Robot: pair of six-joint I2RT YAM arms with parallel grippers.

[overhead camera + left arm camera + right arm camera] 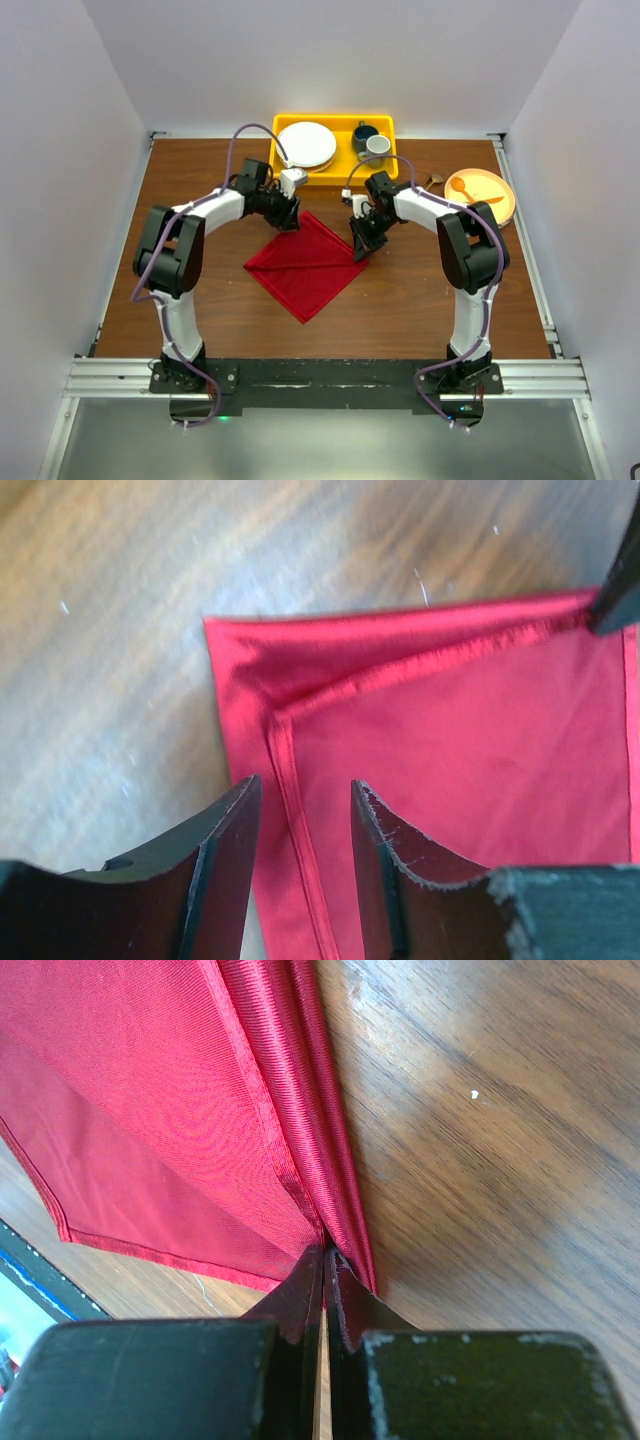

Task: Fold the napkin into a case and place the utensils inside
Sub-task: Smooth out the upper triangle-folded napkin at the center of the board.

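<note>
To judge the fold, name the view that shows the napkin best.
The top view: it alone shows the whole napkin, lying as a red diamond. The left wrist view shows only one corner with its hem; the right wrist view shows only part of it, pinched in the right tool.

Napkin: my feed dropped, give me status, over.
Left gripper jaws apart, straddling the napkin hem. Right gripper shut on its right corner. It lies mostly flat, no case yet. Nothing lying on it.
</note>
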